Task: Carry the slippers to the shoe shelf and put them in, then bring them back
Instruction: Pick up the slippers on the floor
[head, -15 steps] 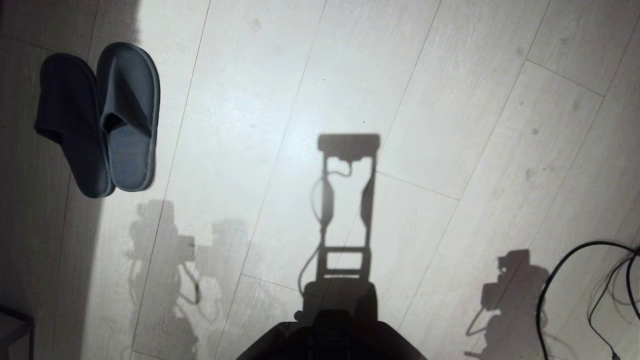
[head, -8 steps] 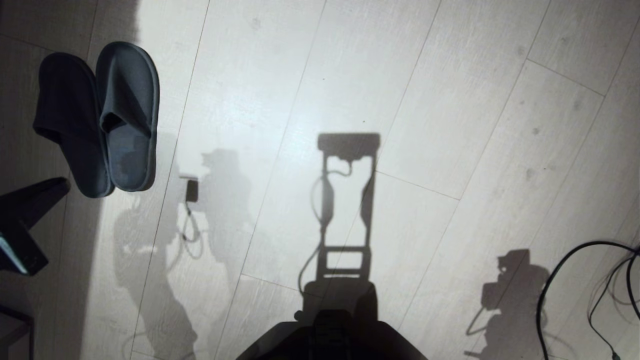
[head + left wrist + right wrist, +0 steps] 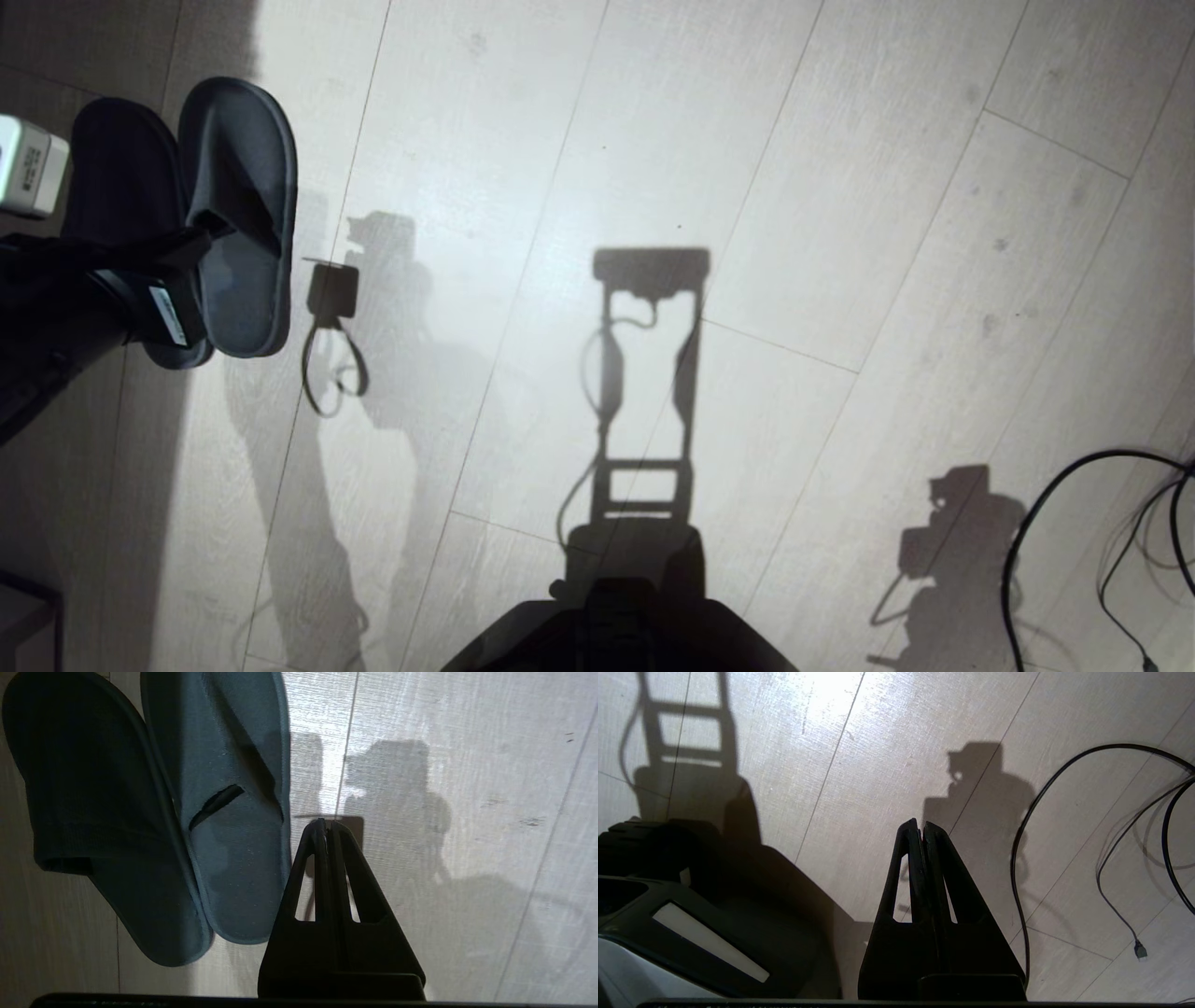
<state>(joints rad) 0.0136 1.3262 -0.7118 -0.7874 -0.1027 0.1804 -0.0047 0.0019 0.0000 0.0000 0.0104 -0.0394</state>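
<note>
While the left arm reaches in from the left edge of the head view, the pair of dark blue-grey fabric slippers [image 3: 201, 215] lies side by side on the pale wood-plank floor [image 3: 747, 140], the arm crossing over their heel ends. From the left wrist, the left end effector [image 3: 325, 826] has its fingers pressed together, empty, its tip just beside the nearer slipper's edge and apart from it. From the right wrist, the right end effector [image 3: 920, 828] is likewise closed and empty above bare floor, near black cables [image 3: 1064, 812].
</note>
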